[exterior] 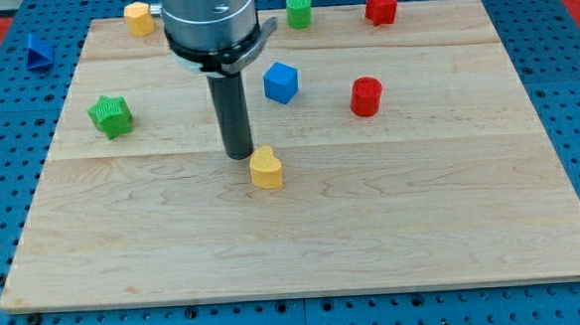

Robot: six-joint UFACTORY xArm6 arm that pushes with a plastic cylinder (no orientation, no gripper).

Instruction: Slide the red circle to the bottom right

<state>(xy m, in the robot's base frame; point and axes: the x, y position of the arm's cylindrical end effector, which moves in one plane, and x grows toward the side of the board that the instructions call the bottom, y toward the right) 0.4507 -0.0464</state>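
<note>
The red circle (365,96), a short red cylinder, stands on the wooden board (393,227) right of centre in the upper half. My tip (238,155) rests on the board near the centre, well to the left of the red circle and slightly below it. The tip sits just left of and above a yellow heart block (265,169), almost touching it. A blue cube (280,81) lies between the rod and the red circle, higher up.
A green star (111,115) sits at the left. A yellow block (139,18), a green cylinder (299,10) and a red star (381,6) line the top edge. A blue block (36,50) lies off the board at the top left.
</note>
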